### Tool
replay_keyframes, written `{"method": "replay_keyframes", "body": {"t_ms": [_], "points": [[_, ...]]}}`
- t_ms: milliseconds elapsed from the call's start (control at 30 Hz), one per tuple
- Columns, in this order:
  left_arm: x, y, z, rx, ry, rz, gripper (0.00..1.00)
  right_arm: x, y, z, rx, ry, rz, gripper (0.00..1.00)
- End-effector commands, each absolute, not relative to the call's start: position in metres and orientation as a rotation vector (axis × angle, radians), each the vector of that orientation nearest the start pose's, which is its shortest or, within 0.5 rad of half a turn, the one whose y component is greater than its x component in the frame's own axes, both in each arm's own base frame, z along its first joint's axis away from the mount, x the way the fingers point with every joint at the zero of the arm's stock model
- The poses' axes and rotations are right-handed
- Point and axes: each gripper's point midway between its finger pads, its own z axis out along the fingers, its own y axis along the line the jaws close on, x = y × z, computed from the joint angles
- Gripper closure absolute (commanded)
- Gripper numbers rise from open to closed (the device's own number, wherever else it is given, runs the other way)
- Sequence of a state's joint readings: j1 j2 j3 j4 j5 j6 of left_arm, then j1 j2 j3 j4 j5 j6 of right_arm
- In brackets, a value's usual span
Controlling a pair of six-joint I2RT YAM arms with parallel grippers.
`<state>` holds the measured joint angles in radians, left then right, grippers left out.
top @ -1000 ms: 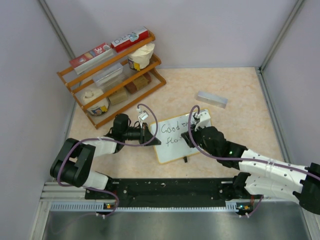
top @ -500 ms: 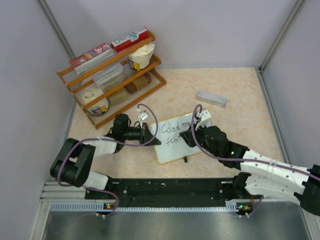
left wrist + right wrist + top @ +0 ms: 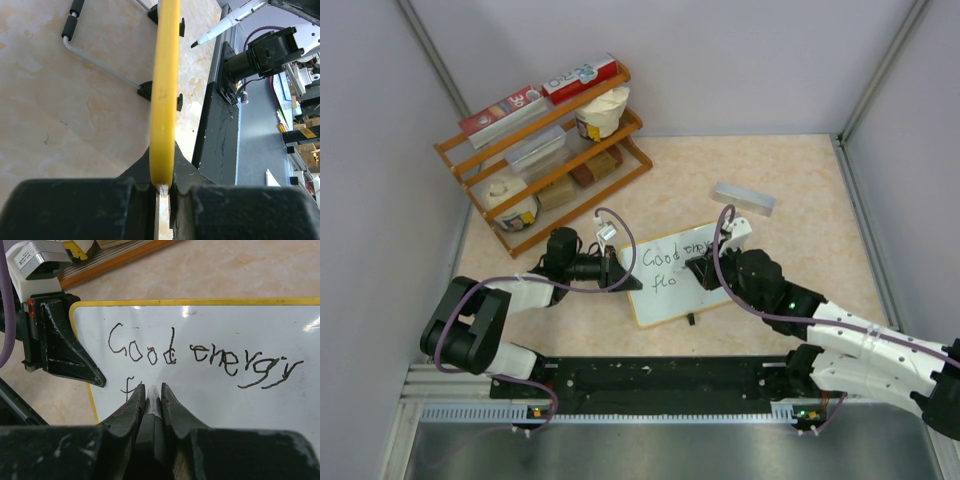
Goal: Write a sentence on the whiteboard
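Whiteboard (image 3: 665, 300) stands propped on its small black feet near the middle of your table (image 3: 800, 250), just ahead of the arms' mounting rail, with its face turned up toward the top camera. Your left gripper (image 3: 617, 270) is clenched on the board's left edge; in the left wrist view the yellow frame (image 3: 165, 75) runs edge-on straight down into the closed jaws. Your right gripper (image 3: 700, 270) is clamped on a marker (image 3: 152, 410), and its tip is held off the white surface at the second line of writing. The sentence (image 3: 195, 357) reads "Good energy" on the top line, and below it a second line begins with an "f", partly hidden behind the right fingers. A small grey block (image 3: 743, 198) lies on the table beyond the board, well apart from it. An orange wooden rack (image 3: 545, 150) loaded with packets and tubs stands at the far left corner.
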<state>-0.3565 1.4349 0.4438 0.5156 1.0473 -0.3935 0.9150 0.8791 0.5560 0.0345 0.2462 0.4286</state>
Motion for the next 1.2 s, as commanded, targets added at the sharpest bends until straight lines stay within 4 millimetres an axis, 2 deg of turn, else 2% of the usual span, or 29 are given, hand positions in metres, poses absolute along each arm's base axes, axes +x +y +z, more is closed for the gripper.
{"method": "replay_keyframes", "body": {"t_ms": [0,300,467,867,967,1167], "points": [[0.216,-0.249,0.098,0.691,2.002,-1.452,1.0,0.227,0.244,0.195,-0.274,1.868,0.687,1.0],[0.217,-0.249,0.098,0.69,2.003,-1.451,1.0,0.225,0.24,0.176,-0.284,1.908,0.654,1.0],[0.216,-0.249,0.098,0.691,2.002,-1.452,1.0,0.226,0.238,0.172,-0.27,1.91,0.643,1.0],[0.217,-0.25,0.098,0.691,2.002,-1.452,1.0,0.229,0.24,0.199,-0.234,1.831,0.697,1.0],[0.216,-0.25,0.098,0.695,2.002,-1.454,1.0,0.231,0.242,0.196,-0.239,1.839,0.684,1.0],[0.216,-0.25,0.098,0.694,2.001,-1.452,1.0,0.234,0.242,0.175,-0.242,1.888,0.644,1.0]]}}
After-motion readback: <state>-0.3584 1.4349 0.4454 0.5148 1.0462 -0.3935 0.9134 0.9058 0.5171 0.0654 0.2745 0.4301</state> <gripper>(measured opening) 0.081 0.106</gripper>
